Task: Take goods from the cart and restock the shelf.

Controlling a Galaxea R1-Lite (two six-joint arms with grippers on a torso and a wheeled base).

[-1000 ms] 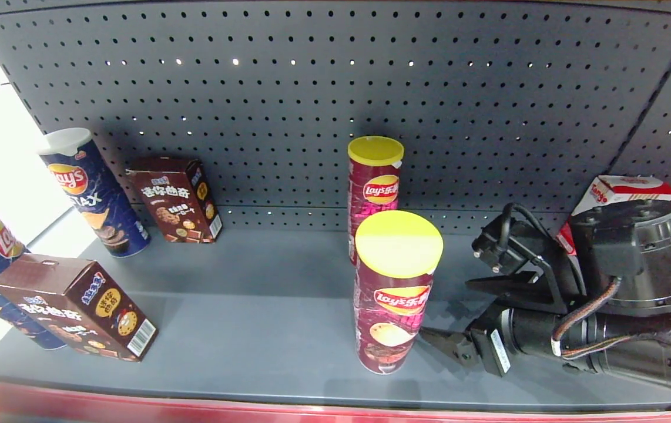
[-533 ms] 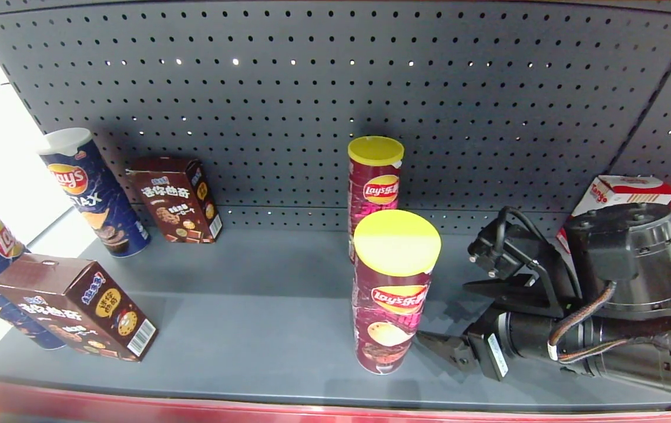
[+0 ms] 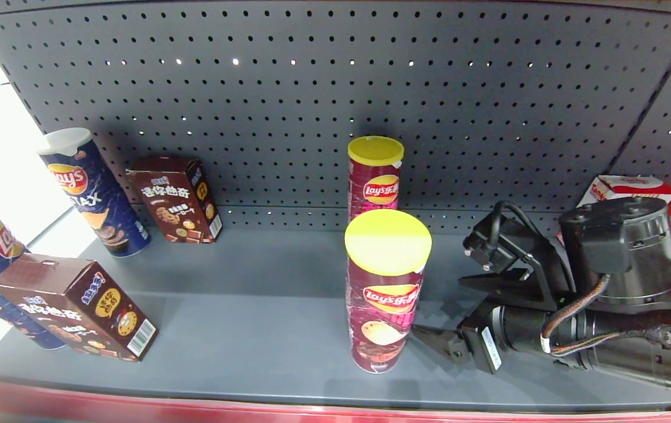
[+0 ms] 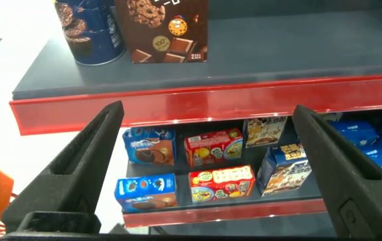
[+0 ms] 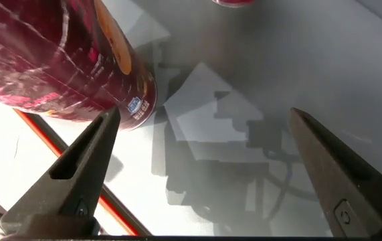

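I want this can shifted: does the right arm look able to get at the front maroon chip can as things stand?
Probably yes. The right gripper is open and sits low over the shelf, right beside the front maroon chip can, with nothing between them.

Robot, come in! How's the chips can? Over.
Left gripper open, empty. Right gripper open beside front can. Can upright on shelf. Another can stands behind.
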